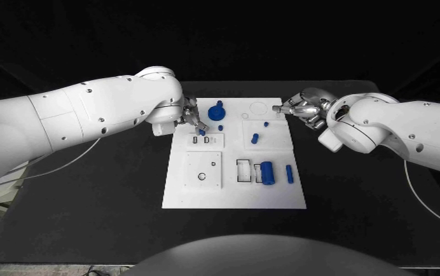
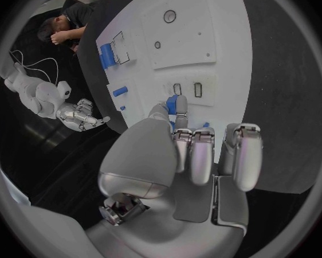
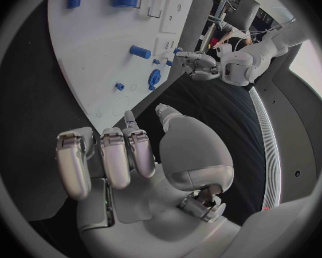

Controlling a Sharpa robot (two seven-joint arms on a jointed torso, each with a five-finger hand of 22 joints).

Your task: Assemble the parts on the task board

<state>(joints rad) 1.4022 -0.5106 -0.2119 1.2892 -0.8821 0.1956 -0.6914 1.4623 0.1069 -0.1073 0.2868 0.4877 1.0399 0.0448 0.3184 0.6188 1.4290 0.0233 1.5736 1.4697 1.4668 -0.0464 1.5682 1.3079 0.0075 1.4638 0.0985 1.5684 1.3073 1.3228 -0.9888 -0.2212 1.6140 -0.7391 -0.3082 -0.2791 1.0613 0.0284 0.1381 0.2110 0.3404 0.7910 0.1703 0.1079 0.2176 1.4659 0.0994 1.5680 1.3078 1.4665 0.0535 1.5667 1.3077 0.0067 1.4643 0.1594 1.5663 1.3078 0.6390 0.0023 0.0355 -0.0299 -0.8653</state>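
Task board (image 1: 234,190), a white plate with its long axis running away from the robot, lay mid-desk (image 1: 110,206), and the left robot hand (image 1: 192,118) at its far left corner pinched a small blue part (image 1: 201,131) just above the two small slots (image 1: 203,140). The left wrist view showed that part (image 2: 172,104) between thumb and fingertip, a detail the head view blurred. The right robot hand (image 1: 302,107) hovered at the far right edge, fingers curled in and grasping nothing, while a blue cylinder (image 1: 267,173) and a slim blue bar (image 1: 290,173) lay lengthwise along the board.
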